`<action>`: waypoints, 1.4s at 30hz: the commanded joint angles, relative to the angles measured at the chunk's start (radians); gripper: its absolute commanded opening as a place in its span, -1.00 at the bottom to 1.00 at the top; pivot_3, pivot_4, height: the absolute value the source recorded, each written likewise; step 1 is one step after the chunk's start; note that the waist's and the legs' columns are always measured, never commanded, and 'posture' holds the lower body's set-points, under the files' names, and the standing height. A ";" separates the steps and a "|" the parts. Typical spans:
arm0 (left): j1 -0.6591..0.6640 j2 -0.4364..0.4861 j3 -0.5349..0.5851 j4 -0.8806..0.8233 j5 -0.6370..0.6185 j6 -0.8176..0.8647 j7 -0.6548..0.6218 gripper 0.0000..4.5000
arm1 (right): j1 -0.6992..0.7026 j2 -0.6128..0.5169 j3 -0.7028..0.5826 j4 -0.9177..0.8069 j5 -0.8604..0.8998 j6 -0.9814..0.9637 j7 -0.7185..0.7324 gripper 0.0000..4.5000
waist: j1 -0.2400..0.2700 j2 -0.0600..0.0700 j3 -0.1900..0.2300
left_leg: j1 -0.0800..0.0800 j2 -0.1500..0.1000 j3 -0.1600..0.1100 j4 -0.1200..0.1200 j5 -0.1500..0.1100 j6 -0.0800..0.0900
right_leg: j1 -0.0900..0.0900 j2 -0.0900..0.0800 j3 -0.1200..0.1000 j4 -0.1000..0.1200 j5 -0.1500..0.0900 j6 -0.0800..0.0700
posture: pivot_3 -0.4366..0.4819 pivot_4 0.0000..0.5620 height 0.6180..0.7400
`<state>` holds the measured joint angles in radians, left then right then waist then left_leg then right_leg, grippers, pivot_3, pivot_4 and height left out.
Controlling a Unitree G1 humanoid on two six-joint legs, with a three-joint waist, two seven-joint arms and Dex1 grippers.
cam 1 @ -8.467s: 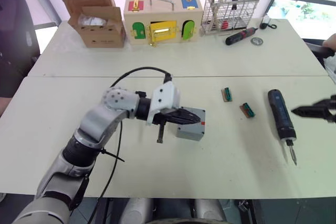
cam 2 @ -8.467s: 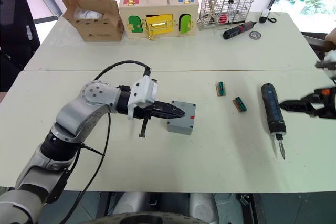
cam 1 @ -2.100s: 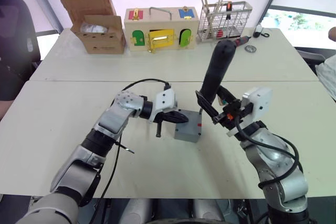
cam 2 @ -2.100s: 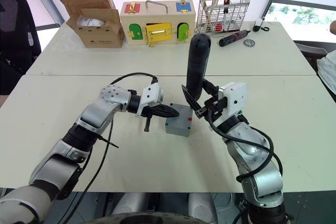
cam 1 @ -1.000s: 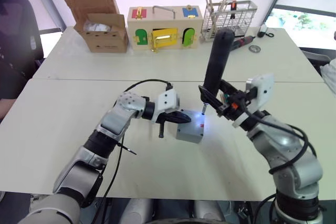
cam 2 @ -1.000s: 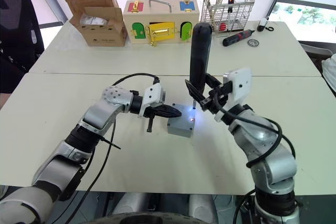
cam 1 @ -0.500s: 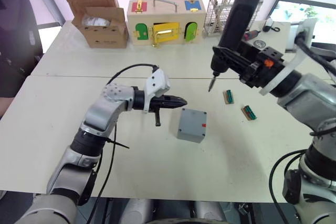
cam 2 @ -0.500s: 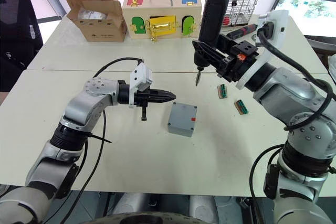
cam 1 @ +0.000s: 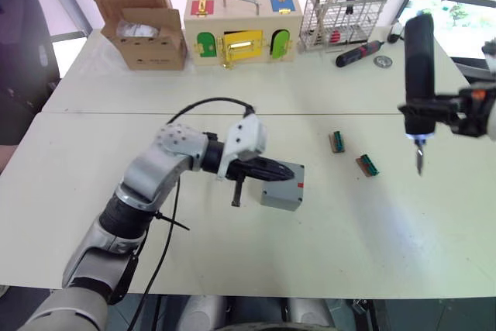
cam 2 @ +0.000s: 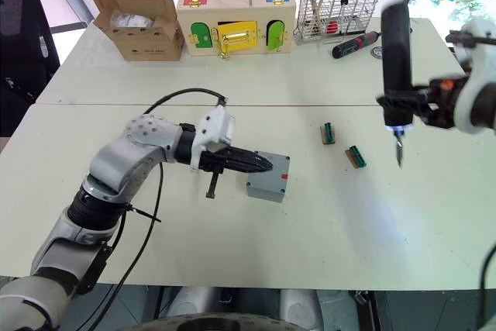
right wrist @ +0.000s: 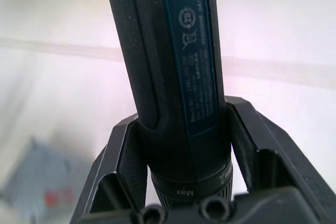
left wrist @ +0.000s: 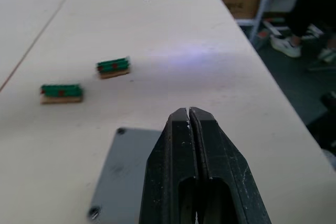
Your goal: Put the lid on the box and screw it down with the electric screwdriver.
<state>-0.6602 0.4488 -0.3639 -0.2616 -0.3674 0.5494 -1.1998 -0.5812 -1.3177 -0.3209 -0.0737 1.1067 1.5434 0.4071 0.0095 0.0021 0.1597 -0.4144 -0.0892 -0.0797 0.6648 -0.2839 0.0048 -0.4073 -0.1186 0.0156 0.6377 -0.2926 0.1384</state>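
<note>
Left claw (cam 1: 273, 168): clenched, hovering over lidded box (cam 1: 284, 186). Right claw (cam 1: 438, 108): grasping upright electric screwdriver (cam 1: 417, 81), raised above table (cam 1: 232, 253).

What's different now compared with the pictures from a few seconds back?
The right gripper picked up the electric screwdriver, brought it to the box, then swung it away to the right, upright above the table. The left gripper, jaws shut, again hovers over the lid. The box stayed put.
</note>
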 commanded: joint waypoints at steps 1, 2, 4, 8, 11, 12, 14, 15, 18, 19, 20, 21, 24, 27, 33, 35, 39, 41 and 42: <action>0.021 0.021 -0.046 -0.055 0.035 -0.041 -0.002 -1.00 | 0.057 -0.116 0.038 0.080 -0.060 -0.003 0.166 -0.13 | -0.001 0.003 0.001 | 0.000 0.000 0.000 0.000 -0.002 0.004 | 0.000 0.000 0.000 0.000 0.000 0.000 | -0.05 -0.47 0.95; 0.031 0.017 -0.050 -0.067 0.026 -0.036 0.001 -1.00 | 0.107 -0.159 0.073 0.093 -0.101 -0.040 0.217 -0.13 | 0.000 0.006 0.001 | 0.000 0.000 0.001 0.000 -0.002 0.004 | 0.000 0.000 0.001 0.000 0.000 0.000 | -0.05 -0.47 0.95; 0.053 0.001 -0.052 -0.081 0.014 -0.028 0.023 -1.00 | 0.184 -0.213 0.140 0.130 -0.159 -0.080 0.301 -0.13 | 0.001 0.008 0.002 | 0.000 0.000 0.002 0.001 -0.002 0.004 | 0.000 0.000 0.001 0.000 0.000 0.000 | -0.05 -0.47 0.95; 0.073 -0.009 -0.047 -0.103 0.012 0.002 0.059 -1.00 | 0.209 -0.186 0.220 0.191 -0.230 -0.119 0.371 -0.13 | 0.000 0.008 0.002 | 0.000 0.000 0.002 0.001 -0.001 0.003 | 0.000 0.000 0.001 0.000 0.000 0.000 | -0.05 -0.47 0.95; 0.075 -0.015 -0.029 -0.113 -0.007 0.032 0.085 -1.00 | 0.163 -0.131 0.266 0.232 -0.279 -0.117 0.380 -0.13 | 0.000 0.008 0.002 | 0.001 0.000 0.002 0.001 -0.001 0.003 | 0.000 0.000 0.002 0.002 0.000 0.000 | -0.05 -0.47 0.95; 0.074 -0.016 -0.026 -0.115 -0.012 0.038 0.090 -1.00 | 0.145 -0.116 0.276 0.245 -0.293 -0.113 0.382 -0.13 | 0.000 0.008 0.002 | 0.001 0.000 0.002 0.002 -0.001 0.003 | -0.001 0.000 0.002 0.002 0.000 0.000 | -0.05 -0.47 0.95; 0.077 -0.009 -0.023 -0.126 -0.023 0.051 0.096 -1.00 | 0.101 -0.076 0.317 0.293 -0.347 -0.140 0.387 -0.13 | 0.001 0.009 0.002 | 0.001 -0.001 0.002 0.002 0.000 0.001 | -0.001 0.000 0.002 0.003 0.000 0.000 | -0.05 -0.47 0.95; 0.077 -0.007 -0.022 -0.129 -0.024 0.054 0.102 -1.00 | 0.081 -0.058 0.336 0.317 -0.373 -0.152 0.391 -0.13 | 0.002 0.009 0.002 | 0.001 -0.001 0.002 0.002 0.000 0.000 | -0.001 0.000 0.002 0.003 0.000 0.000 | -0.05 -0.47 0.95; 0.074 -0.002 -0.021 -0.126 -0.012 0.051 0.124 -1.00 | 0.037 -0.015 0.373 0.377 -0.443 -0.192 0.400 -0.13 | 0.005 0.009 0.002 | 0.001 -0.001 0.002 0.002 0.000 0.000 | -0.001 0.000 0.002 0.003 0.000 0.000 | -0.05 -0.47 0.95; 0.072 -0.002 -0.021 -0.123 -0.013 0.052 0.128 -1.00 | 0.025 -0.004 0.380 0.395 -0.465 -0.205 0.399 -0.13 | 0.005 0.009 0.002 | 0.001 -0.001 0.002 0.002 0.000 0.000 | -0.001 0.000 0.002 0.003 0.000 0.000 | -0.05 -0.47 0.95; 0.071 0.001 -0.020 -0.123 -0.016 0.055 0.131 -1.00 | 0.018 0.008 0.387 0.410 -0.486 -0.218 0.401 -0.13 | 0.005 0.009 0.002 | 0.001 -0.001 0.002 0.002 0.000 0.000 | -0.001 0.000 0.002 0.003 0.000 0.000 | -0.05 -0.47 0.95; 0.072 0.002 -0.019 -0.123 -0.020 0.059 0.134 -1.00 | 0.013 0.020 0.390 0.422 -0.500 -0.225 0.403 -0.13 | 0.005 0.009 0.002 | 0.001 -0.001 0.002 0.002 0.000 0.000 | -0.001 0.000 0.002 0.003 0.000 0.000 | -0.05 -0.47 0.95; 0.074 0.007 -0.019 -0.130 -0.027 0.064 0.140 -1.00 | 0.009 0.040 0.393 0.437 -0.535 -0.235 0.419 -0.13 | 0.004 0.009 0.002 | 0.001 -0.001 0.002 0.002 0.000 0.000 | -0.001 0.000 0.002 0.003 0.000 0.000 | -0.05 -0.47 0.95; 0.074 0.000 -0.008 -0.129 -0.040 0.068 0.154 -1.00 | 0.022 0.053 0.385 0.434 -0.557 -0.241 0.427 0.07 | 0.004 0.009 0.002 | 0.001 -0.001 0.002 0.002 0.001 0.000 | -0.001 0.000 0.002 0.004 0.000 0.000 | -0.05 -0.47 0.95; 0.061 -0.026 0.034 -0.096 -0.075 0.102 0.184 -1.00 | 0.033 0.079 0.362 0.425 -0.594 -0.251 0.414 0.88 | 0.003 0.009 0.002 | 0.001 -0.001 0.002 0.003 0.001 0.000 | -0.001 0.000 0.002 0.006 0.000 0.000 | -0.05 -0.47 0.95; 0.057 -0.024 0.047 -0.089 -0.082 0.109 0.190 -1.00 | 0.025 0.094 0.331 0.396 -0.590 -0.227 0.397 0.99 | 0.003 0.009 0.002 | 0.002 -0.001 0.002 0.003 0.001 0.000 | -0.001 0.000 0.002 0.006 0.000 0.000 | -0.05 -0.47 0.95; 0.027 -0.035 0.154 -0.035 -0.106 0.111 0.249 -1.00 | -0.015 0.097 0.245 0.322 -0.627 -0.266 0.313 0.99 | 0.003 0.009 0.002 | 0.002 -0.001 0.002 0.003 0.001 -0.001 | -0.002 0.000 0.002 0.008 0.000 0.000 | -0.05 -0.47 0.95; -0.008 -0.066 0.302 0.015 -0.200 0.190 0.336 -1.00 | -0.042 0.128 0.162 0.223 -0.626 -0.287 0.247 0.99 | 0.004 0.009 0.002 | 0.002 -0.001 0.002 0.003 0.001 -0.002 | -0.002 0.000 0.002 0.008 0.000 0.000 | -0.05 -0.47 0.95; -0.023 -0.070 0.356 0.030 -0.221 0.215 0.379 -1.00 | -0.054 0.172 0.107 0.167 -0.619 -0.266 0.197 0.99 | 0.003 0.009 0.002 | 0.002 -0.001 0.002 0.003 0.001 -0.002 | -0.003 0.000 0.002 0.009 0.000 0.000 | -0.05 -0.47 0.95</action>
<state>-0.6482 0.3827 -0.1174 -0.2334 -0.5301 0.7329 -0.8838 -0.6005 -1.1700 -0.1128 0.1915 0.4884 1.2800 0.6660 0.0121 0.0109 0.1617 -0.4125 -0.0899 -0.0780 0.6678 -0.2824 0.0028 -0.4099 -0.1184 0.0177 0.6470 -0.2925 0.1387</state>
